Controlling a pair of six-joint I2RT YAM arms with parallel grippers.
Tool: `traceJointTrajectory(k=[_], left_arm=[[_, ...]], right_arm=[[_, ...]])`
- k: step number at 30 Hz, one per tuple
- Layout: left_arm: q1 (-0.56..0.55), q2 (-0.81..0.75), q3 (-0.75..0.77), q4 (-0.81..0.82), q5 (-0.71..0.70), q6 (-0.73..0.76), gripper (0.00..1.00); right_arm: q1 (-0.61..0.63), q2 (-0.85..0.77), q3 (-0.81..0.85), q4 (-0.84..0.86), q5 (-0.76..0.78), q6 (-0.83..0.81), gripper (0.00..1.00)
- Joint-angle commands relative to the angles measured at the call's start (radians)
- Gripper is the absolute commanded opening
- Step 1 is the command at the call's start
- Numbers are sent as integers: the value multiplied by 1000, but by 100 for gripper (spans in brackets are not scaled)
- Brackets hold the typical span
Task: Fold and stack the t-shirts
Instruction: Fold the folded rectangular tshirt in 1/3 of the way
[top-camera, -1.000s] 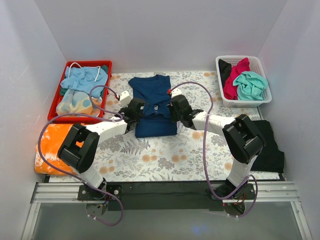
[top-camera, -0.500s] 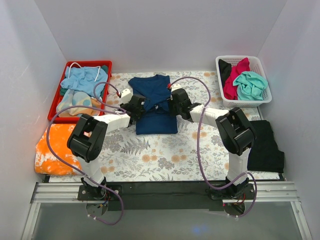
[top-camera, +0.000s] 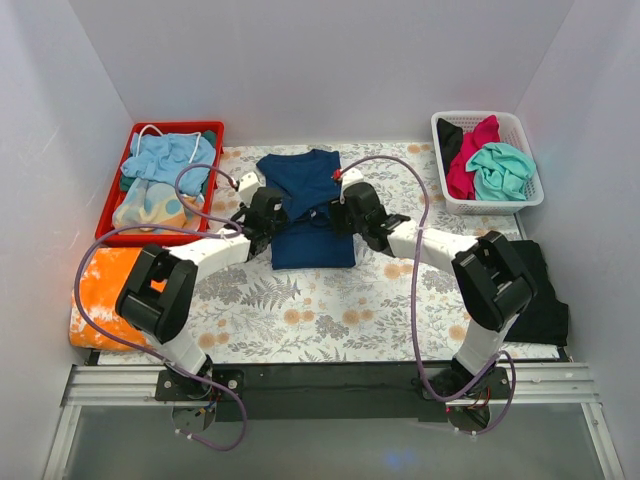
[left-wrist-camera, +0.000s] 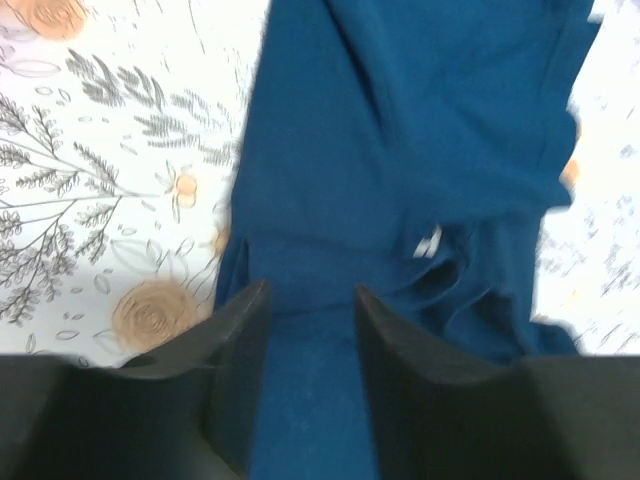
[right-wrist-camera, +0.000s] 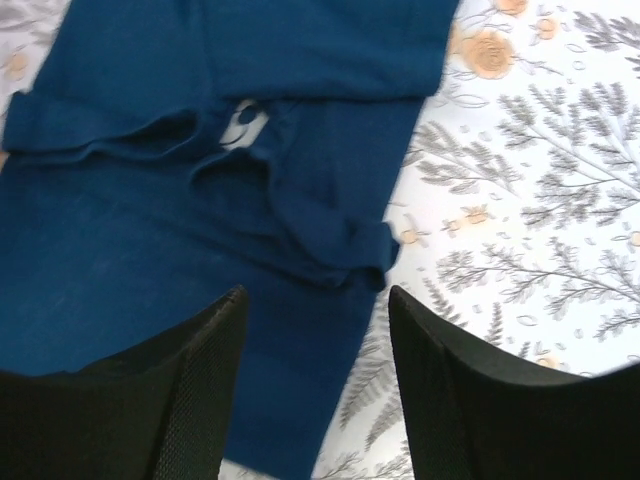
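A navy-blue t-shirt (top-camera: 311, 248) lies partly folded on the flowered mat, collar near the middle of the bundle. My left gripper (top-camera: 266, 214) hovers over its left edge, and my right gripper (top-camera: 356, 212) over its right edge. In the left wrist view the left gripper (left-wrist-camera: 311, 290) is open above the navy cloth (left-wrist-camera: 400, 120), holding nothing. In the right wrist view the right gripper (right-wrist-camera: 316, 292) stands open over the shirt's rumpled edge (right-wrist-camera: 340, 245), near the pale print (right-wrist-camera: 240, 122). A black t-shirt (top-camera: 540, 300) lies at the right. Magenta (top-camera: 465, 170) and teal (top-camera: 500, 168) t-shirts sit in the basket.
A white basket (top-camera: 528, 200) stands at the back right. At the back left is a red tray (top-camera: 112, 205) with pale blue and patterned clothes. An orange cloth (top-camera: 105, 290) lies at the mat's left edge. White walls close in three sides.
Both grippers were shut on the navy shirt's fold a second ago. They have opened and let it go, and the fold now lies on the shirt.
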Motion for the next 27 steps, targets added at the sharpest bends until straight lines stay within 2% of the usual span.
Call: traceJointTrajectory(k=[1,3,10,19,27], left_arm=[[-22,-49,-53,-1,74,20,30],[-25,-39,-69,-4,95,13,26],[-25,63,-41,-37,114,-49,27],[-24,155,51,-43,70,-38,28],[-14,180,170,-77,33,13,29]], right_arm=[[51,-53,-64,38,17,26,62],[62,-54,-84,38,6,43,61],[65,18,-83,38,-8,63,61],[38,155,49,39,35,20,60],[7,179,150,38,37,-27,59]])
